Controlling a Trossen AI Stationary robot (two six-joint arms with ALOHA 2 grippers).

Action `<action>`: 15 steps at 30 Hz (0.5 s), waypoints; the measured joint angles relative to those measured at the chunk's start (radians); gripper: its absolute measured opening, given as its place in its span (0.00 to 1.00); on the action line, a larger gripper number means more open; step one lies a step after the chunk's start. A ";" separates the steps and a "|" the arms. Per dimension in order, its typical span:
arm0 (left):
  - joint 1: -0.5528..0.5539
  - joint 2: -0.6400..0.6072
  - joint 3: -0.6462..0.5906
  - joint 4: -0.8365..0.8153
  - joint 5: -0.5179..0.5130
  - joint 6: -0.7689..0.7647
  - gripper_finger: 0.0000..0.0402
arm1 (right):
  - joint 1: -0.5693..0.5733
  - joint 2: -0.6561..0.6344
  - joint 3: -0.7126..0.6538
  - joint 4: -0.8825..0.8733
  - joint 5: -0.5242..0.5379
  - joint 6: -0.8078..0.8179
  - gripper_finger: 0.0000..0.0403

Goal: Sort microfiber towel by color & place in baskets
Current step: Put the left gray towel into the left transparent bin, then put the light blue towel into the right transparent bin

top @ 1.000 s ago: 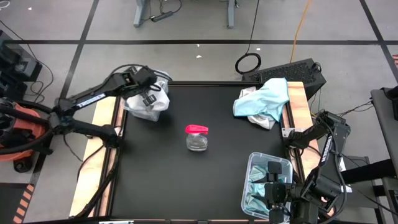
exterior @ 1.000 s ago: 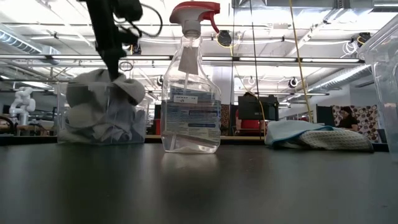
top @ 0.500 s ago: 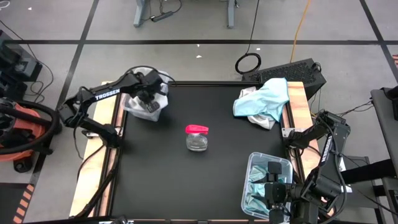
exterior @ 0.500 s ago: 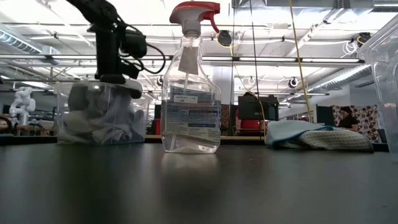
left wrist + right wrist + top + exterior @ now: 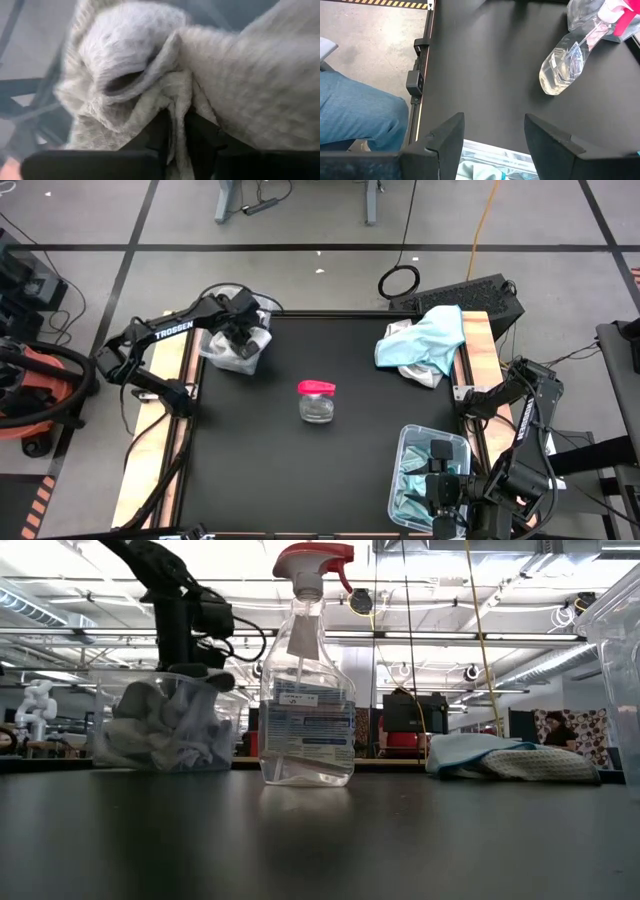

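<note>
A clear basket (image 5: 222, 352) at the table's far left holds pale grey-white microfiber towels (image 5: 160, 725). My left gripper (image 5: 243, 330) reaches down into it from above and is opening around one grey-white towel (image 5: 150, 65). A second clear basket (image 5: 408, 442) at the near right holds light blue towels (image 5: 410, 490). My right gripper (image 5: 495, 135) hovers open above that basket and touches nothing. Loose light blue and pale towels (image 5: 425, 340) lie heaped at the far right edge. My left gripper is opening around a fold of the grey-white towel (image 5: 177, 125) between its two fingers (image 5: 159, 135). The fingers come from above, pointing steeply down into the basket. The towel lies bunched and slack on the other cloths in the basket.
A clear spray bottle with a pink-red head (image 5: 317, 400) stands at the table's middle. A person's leg in blue jeans (image 5: 355, 115) shows beside the table's near edge. Bare black tabletop (image 5: 260, 460) spreads between the baskets.
My left gripper has gone down into the far-left basket with the grey-white towel and tipped steeper. The towel, heaped above the rim a second ago, now sits lower among the cloths inside.
</note>
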 joint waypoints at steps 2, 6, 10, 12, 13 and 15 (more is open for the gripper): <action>0.000 -0.013 0.016 -0.005 -0.004 -0.004 0.20 | 0.000 0.000 0.000 0.000 0.000 -0.001 0.49; 0.001 -0.052 0.044 -0.034 -0.005 -0.007 0.28 | 0.000 0.000 0.000 0.000 0.000 -0.004 0.49; 0.000 -0.098 0.086 -0.091 -0.020 -0.009 0.35 | 0.000 0.000 0.000 0.000 0.000 -0.004 0.49; 0.000 -0.122 0.112 -0.128 -0.026 -0.025 0.38 | 0.000 0.000 0.000 0.000 0.000 -0.004 0.49; -0.001 -0.134 0.125 -0.148 -0.027 -0.029 0.39 | 0.000 0.000 0.000 0.000 0.000 -0.004 0.49; -0.001 -0.162 0.153 -0.180 -0.027 -0.034 0.41 | 0.000 0.000 0.000 0.000 0.000 -0.004 0.49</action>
